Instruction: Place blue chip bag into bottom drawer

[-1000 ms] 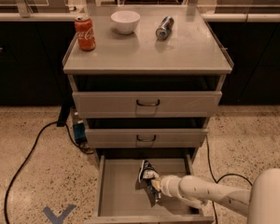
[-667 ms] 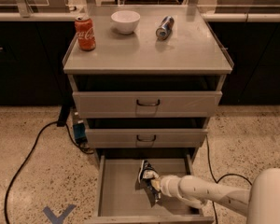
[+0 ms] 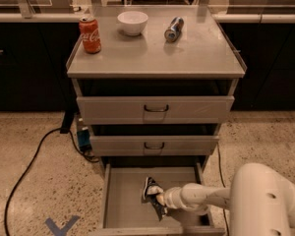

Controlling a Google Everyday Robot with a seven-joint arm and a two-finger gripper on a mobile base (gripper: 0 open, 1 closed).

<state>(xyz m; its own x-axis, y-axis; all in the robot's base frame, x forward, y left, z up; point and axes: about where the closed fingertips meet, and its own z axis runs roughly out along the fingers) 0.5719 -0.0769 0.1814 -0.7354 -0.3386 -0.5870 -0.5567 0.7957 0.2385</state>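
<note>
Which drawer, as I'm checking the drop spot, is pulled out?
The bottom drawer: pulled out, floor showing; top drawer and middle drawer show only their fronts. The gripper is inside the bottom one, at the blue chip bag.

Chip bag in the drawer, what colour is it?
Chip bag: dark blue with white patches, camera view; gripper at it in bottom drawer.

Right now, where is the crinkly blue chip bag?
In the camera view, the crumpled blue foil chip bag is in the open grey bottom drawer, near its middle, at the gripper.
</note>
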